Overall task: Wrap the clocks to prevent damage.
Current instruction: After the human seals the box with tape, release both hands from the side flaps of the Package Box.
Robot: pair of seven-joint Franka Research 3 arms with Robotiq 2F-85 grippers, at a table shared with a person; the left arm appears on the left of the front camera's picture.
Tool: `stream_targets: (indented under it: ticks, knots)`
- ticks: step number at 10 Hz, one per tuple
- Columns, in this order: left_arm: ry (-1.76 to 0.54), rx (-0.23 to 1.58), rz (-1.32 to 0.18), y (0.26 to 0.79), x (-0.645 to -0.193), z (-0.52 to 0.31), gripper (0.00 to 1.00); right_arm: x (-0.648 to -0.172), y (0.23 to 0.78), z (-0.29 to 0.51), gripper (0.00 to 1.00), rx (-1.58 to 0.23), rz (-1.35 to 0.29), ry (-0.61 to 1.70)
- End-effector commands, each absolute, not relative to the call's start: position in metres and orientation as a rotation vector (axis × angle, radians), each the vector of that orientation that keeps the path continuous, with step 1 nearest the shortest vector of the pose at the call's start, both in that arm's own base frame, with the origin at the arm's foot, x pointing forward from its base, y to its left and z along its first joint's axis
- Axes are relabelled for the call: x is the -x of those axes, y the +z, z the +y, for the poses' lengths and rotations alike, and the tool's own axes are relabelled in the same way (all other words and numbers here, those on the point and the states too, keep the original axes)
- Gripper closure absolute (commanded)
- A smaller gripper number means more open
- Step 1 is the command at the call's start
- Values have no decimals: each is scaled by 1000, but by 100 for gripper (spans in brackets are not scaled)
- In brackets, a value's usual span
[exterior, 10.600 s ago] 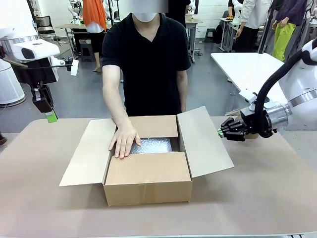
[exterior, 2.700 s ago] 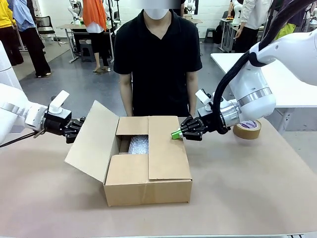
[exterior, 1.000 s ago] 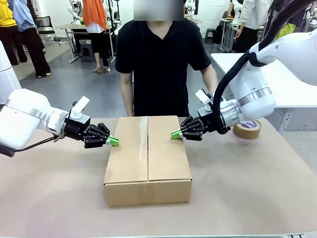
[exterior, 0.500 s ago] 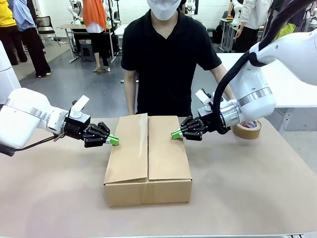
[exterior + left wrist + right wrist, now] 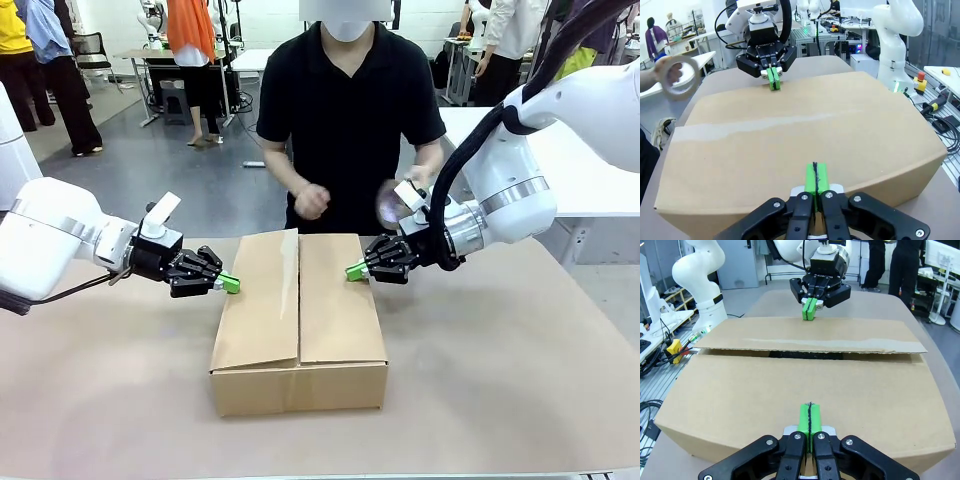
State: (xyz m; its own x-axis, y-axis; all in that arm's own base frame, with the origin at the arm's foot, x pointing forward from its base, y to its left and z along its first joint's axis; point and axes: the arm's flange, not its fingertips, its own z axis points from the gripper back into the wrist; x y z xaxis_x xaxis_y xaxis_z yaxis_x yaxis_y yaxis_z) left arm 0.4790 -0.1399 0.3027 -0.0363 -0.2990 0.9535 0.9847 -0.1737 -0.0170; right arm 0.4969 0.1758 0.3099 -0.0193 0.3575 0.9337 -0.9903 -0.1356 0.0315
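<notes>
Brown tabletop (image 5: pixel 500 390) under a cardboard box (image 5: pixel 300 320), grey workshop floor (image 5: pixel 205 190) behind

Tan table (image 5: pixel 500 380) bearing one cardboard box (image 5: pixel 300 330), flaps folded over (centre seam running away from the camera). The box stands between the left gripper (image 5: pixel 230 284) and right gripper (image 5: pixel 353 270), whose closed green tips meet its opposite top edges; the flap nearest the left gripper sits slightly raised.

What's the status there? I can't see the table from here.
Left end effector and right end effector shut, tips at opposite flap edges. Box closed, left flap slightly raised. Person holds tape roll behind it.
</notes>
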Motion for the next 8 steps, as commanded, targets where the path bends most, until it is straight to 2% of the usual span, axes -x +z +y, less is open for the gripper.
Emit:
stream_targets:
  ticks: [1,8]
  knots:
    - [-1470,1082,-894,300,-479,-139,100,-496,306,177,99,-1027,-854,1451]
    - [-1470,1082,-894,300,-479,-139,100,-496,306,177,99,-1027,-854,1451]
